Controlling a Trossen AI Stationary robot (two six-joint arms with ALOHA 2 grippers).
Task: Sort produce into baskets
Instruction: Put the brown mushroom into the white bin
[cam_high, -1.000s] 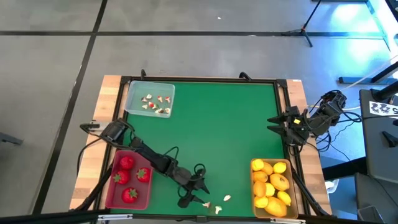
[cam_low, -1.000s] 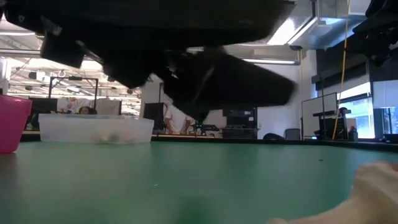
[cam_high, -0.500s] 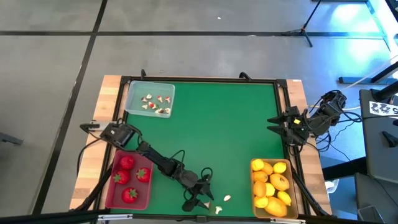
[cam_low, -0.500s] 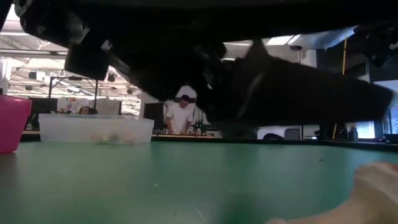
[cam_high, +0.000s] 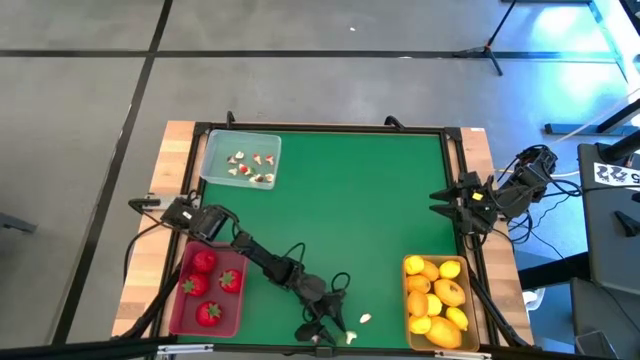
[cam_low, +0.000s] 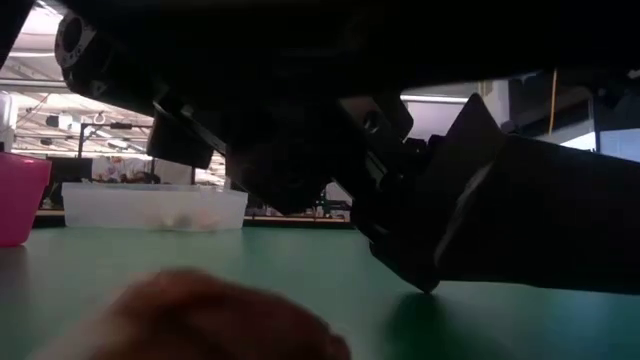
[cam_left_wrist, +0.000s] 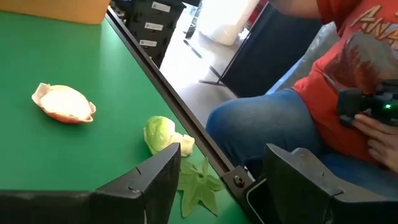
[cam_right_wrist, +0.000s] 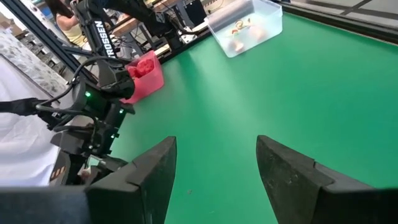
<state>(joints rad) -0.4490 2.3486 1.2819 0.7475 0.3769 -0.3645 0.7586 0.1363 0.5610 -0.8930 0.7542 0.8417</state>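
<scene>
Tomatoes (cam_high: 204, 284) fill red tray (cam_high: 177, 310); lemons (cam_high: 437, 297) fill tan tray (cam_high: 470, 296).

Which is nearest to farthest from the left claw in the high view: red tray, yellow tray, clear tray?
Left claw is at the table's near edge, between the red and yellow trays.
1. Red tray, near left corner.
2. Yellow tray, near right corner; close to the red one, hard to separate.
3. Clear tray, far left corner.

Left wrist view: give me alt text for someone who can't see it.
The left gripper, fingers open, hangs over the green table's near edge above a small green leafy piece; a white-and-red piece lies beyond. A seated person is close by.
</scene>
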